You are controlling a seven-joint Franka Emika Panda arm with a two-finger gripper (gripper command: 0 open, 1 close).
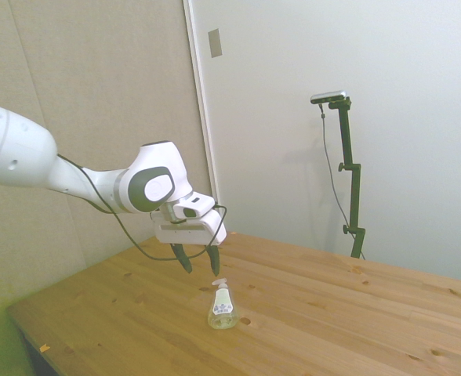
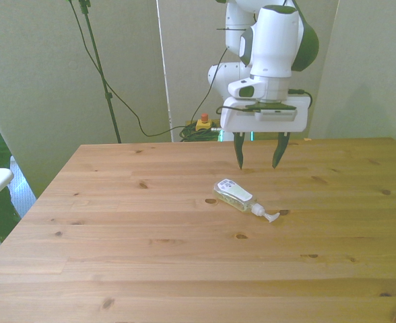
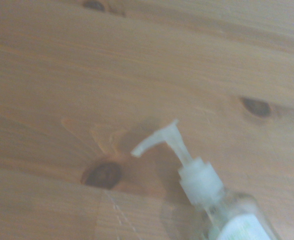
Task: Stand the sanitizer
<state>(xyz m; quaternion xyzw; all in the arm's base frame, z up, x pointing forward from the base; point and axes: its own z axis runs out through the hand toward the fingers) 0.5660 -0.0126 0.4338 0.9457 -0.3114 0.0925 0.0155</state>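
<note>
sanitizer lying flat on table | label unreadable | end effector spread, empty, above

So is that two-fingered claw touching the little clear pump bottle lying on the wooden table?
Apart. In the front view the open gripper hangs above the table, with bare wood between its fingertips and the sanitizer.

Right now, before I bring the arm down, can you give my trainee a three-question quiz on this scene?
1. True or false: the small clear plastic sanitizer bottle with the white pump top stands upright on the wooden table.
2. The white arm's two-finger gripper is: A open, B shut on the bottle.
3. Fill in: in the front view, the pump nozzle points toward the view's ____.

Key: 1 false, it lies on its side; 2 A; 3 right.
</note>
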